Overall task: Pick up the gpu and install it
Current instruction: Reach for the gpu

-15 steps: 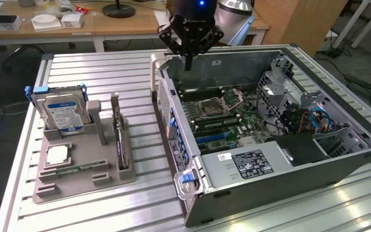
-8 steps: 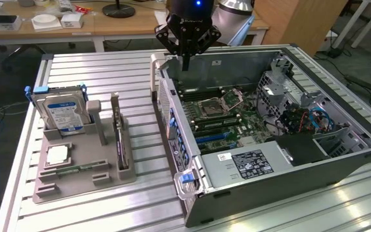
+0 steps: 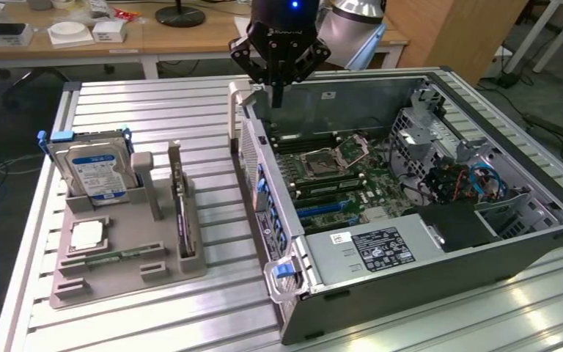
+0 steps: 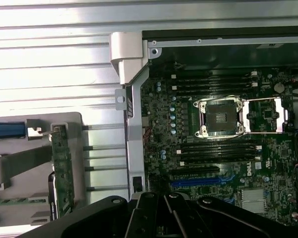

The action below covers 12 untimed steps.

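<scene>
gripper (image 3: 276,97) closed, holding nothing, above case (image 3: 428,290) | gpu (image 3: 179,213) stood edgewise in rack (image 3: 115,282) | judged light, stiff, fragile; hold by top edge

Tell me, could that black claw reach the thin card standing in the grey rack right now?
Probably yes. The gpu stands on edge in the rack, top edge bare, nothing above it. The gripper hangs shut over a corner of the computer case, so it must open first.
</scene>
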Available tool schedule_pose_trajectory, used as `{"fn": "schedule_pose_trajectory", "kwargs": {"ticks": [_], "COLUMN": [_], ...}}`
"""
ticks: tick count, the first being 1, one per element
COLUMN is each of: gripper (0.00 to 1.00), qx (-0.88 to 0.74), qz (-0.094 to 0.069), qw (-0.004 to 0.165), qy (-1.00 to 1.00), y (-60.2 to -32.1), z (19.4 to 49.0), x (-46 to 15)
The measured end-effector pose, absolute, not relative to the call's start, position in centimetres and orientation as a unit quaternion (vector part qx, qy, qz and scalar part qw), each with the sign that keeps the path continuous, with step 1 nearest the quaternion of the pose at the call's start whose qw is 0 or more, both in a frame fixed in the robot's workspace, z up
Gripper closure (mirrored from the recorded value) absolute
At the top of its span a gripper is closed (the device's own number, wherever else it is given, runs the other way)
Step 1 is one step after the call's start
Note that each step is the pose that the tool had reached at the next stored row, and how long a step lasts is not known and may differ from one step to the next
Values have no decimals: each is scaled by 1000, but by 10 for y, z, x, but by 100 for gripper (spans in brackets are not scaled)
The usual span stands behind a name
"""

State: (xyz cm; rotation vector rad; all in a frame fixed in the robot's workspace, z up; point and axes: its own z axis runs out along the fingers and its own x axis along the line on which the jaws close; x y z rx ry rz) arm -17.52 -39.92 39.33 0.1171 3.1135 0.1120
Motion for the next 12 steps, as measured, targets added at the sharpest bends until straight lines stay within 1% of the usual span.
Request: {"fn": "schedule_pose_trajectory", "kwargs": {"ticks": [12], "gripper": [90], "qx": [38], "qz": [36], "qw": [12], "qy": [999], "y": [-400], "z": [393], "x": [-190]}}
